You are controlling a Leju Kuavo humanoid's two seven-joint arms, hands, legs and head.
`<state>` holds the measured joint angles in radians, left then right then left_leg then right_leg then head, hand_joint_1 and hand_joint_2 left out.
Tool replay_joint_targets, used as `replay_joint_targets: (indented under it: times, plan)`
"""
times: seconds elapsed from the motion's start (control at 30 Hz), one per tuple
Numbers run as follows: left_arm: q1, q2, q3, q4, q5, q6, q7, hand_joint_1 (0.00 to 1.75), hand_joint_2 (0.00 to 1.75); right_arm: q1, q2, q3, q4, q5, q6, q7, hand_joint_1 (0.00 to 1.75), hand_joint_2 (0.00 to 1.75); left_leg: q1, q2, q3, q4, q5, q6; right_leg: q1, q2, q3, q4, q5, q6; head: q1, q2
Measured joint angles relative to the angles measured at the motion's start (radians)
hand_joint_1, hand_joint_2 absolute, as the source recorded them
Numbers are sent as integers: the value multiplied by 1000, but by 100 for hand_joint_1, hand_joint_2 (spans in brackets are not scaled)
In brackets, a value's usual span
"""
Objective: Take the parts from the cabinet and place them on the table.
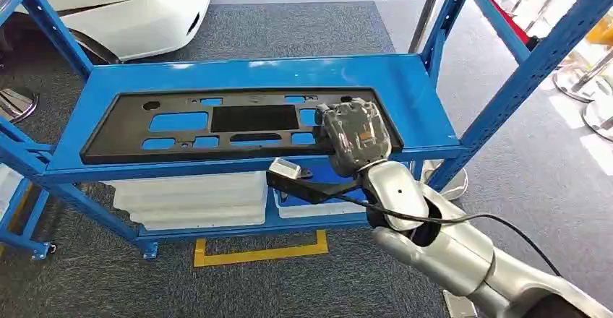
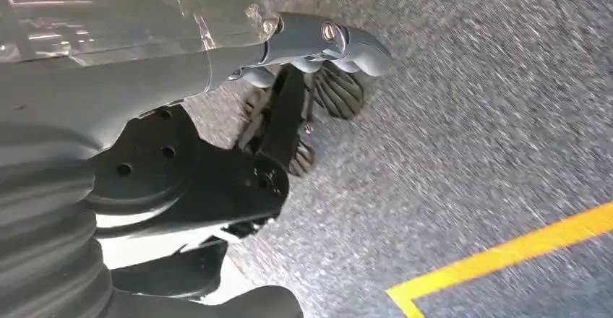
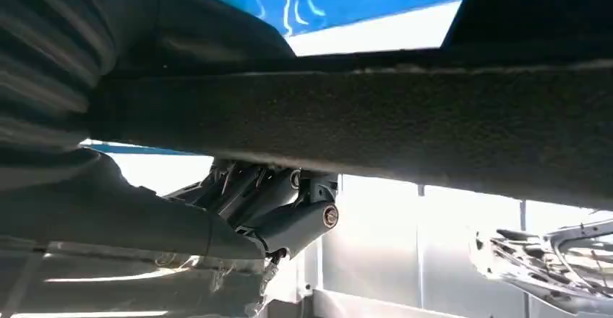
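A long black panel (image 1: 181, 141) with several cut-outs is held just over the top shelf of the blue cabinet (image 1: 405, 79). My right hand (image 1: 352, 134) sits over the panel's right end near the front edge. In the right wrist view the thumb (image 3: 293, 225) and dark fingers (image 3: 242, 188) press against the panel's rough dark edge (image 3: 405, 123), so the hand grips it. My left hand (image 2: 311, 79) hangs over grey carpet with its fingers apart and nothing in it.
White trays (image 1: 191, 199) fill the lower shelf. Blue uprights (image 1: 538, 58) rise at the cabinet's corners. A white car (image 1: 123, 7) stands behind on the left, and chrome post bases (image 1: 585, 90) on the right. Yellow tape (image 1: 260, 253) marks the carpet in front.
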<state>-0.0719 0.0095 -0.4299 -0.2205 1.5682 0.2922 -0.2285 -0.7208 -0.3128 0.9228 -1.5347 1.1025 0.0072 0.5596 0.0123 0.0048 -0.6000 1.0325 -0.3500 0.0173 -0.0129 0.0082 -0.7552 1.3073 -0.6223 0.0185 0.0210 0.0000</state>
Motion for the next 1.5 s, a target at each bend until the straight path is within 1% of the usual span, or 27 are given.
replay_joint_targets:
  times: [0.07,0.13,0.17,0.2,0.23,0.33,0.37,0.43,0.5,0.53,0.57,0.63,0.67,0.7,0.73,0.83,0.87,0.9,0.97,1.0,1.03,1.1,1.17,1.23,1.37,1.43,1.5]
  plan:
    - [0,0,0,0,0,0,0,0,175,1,0,1,0,0,0,0,175,175,-4,11,-28,4,22,0,1,0,26,37,44,-5,10,0]
    - [0,0,0,0,0,0,0,0,175,1,0,1,0,0,0,0,175,175,-7,18,-52,11,38,-1,6,-8,129,-82,117,-14,16,0]
    - [0,0,0,0,0,0,0,0,175,1,0,1,0,0,0,0,175,175,-8,21,-57,12,44,-3,12,-22,198,-175,119,-24,21,0]
    - [0,0,0,0,0,0,0,0,175,-1,-1,0,0,0,0,1,175,175,-13,24,-61,14,51,-8,21,-43,252,-269,76,-36,24,0]
    - [0,0,0,0,0,0,0,0,175,-3,0,0,-1,1,0,1,175,175,-11,28,-61,12,59,-15,23,-42,274,-314,61,-40,21,0]
    - [0,0,1,0,0,0,0,0,175,-4,0,0,-1,1,0,1,175,175,-8,39,-61,-1,88,-33,30,-27,257,-320,92,-56,26,0]
    - [0,2,1,0,0,0,0,0,175,-4,0,0,-1,1,0,1,175,175,-6,30,-69,15,68,-37,16,-30,255,-331,110,-60,24,0]
    - [2,2,1,0,0,0,0,0,175,-6,3,0,-1,1,0,0,175,175,-4,8,-103,120,-59,-41,18,-21,222,-328,133,-77,11,0]
    - [2,2,1,0,0,0,2,0,175,-5,5,2,0,0,0,0,175,175,0,4,-132,266,-147,-49,20,-9,190,-321,155,-75,-5,0]
    - [2,2,1,0,0,0,2,0,175,-5,6,2,0,0,0,0,175,175,1,4,-134,315,-145,-52,20,-3,171,-314,165,-74,-8,0]
    - [1,3,1,0,0,0,2,0,175,-4,6,2,0,0,0,0,175,175,3,3,-121,323,-115,-55,19,3,152,-306,173,-72,-11,0]
    - [1,3,1,0,0,0,2,0,175,-4,6,2,0,0,0,0,175,175,10,1,-37,233,-38,-59,16,15,114,-284,187,-63,-21,0]
    - [0,4,1,0,0,0,2,0,175,-5,6,2,0,0,0,0,175,175,16,-13,24,151,-34,-61,15,21,98,-270,192,-56,-24,0]
    - [-3,4,1,0,0,-1,2,0,175,-5,6,1,-1,1,0,0,175,175,16,-42,72,68,-81,-62,21,26,81,-257,196,-49,-32,0]
    - [-3,4,2,0,0,-1,2,0,175,-4,6,1,-1,0,0,0,175,175,14,-46,85,35,-96,-48,19,32,71,-246,201,-43,-31,0]
    - [-2,4,2,0,0,-1,3,0,175,-3,6,1,0,1,0,0,175,175,7,-28,62,39,-75,-29,15,49,59,-251,231,-23,-21,0]
    - [-4,3,2,0,0,-1,3,0,175,0,5,1,0,1,1,0,175,175,17,-12,48,34,-61,-21,10,48,50,-244,224,-19,-28,0]
    - [-5,6,3,0,0,-1,3,0,175,-1,4,1,1,0,2,-1,175,175,17,-10,35,33,-49,-13,14,26,37,-218,174,-13,-18,0]
    - [-4,6,3,0,0,-1,3,0,175,-2,5,1,0,0,2,0,175,175,15,5,8,32,-29,-7,7,4,6,-93,56,-2,-2,0]
    - [-3,6,3,0,0,-1,3,0,175,-1,5,1,0,0,2,0,175,175,14,9,-7,32,-18,-8,4,1,-8,-19,18,1,0,0]
    - [-3,6,3,0,0,-1,3,0,175,0,5,1,1,0,2,0,175,175,14,16,-21,33,-8,-9,1,0,-13,36,10,2,5,0]
    - [-3,6,3,0,0,-1,3,0,175,0,5,1,0,0,2,0,175,175,15,27,-41,35,9,-12,-1,-1,29,26,70,4,14,0]
    - [-3,6,3,0,0,-1,3,0,175,0,4,1,0,0,2,0,175,175,14,33,-54,35,24,-18,0,-11,145,-127,125,-2,23,0]
    - [-4,6,3,0,0,-1,3,0,175,-2,4,1,0,0,1,1,175,175,11,38,-57,35,35,-30,14,-31,235,-270,82,-18,31,0]
    - [-4,6,3,0,0,-1,3,0,175,-3,4,1,0,1,1,1,175,175,10,47,-57,24,60,-59,15,-21,228,-299,106,-48,31,0]
    - [-3,7,3,0,0,-1,3,0,175,-5,6,1,0,1,2,1,175,175,14,15,-84,95,-20,-58,12,-19,213,-301,125,-67,18,0]
    - [0,7,3,0,0,-1,3,0,175,-4,9,2,0,0,2,0,175,175,13,6,-132,245,-117,-59,16,-14,192,-298,137,-75,-2,0]
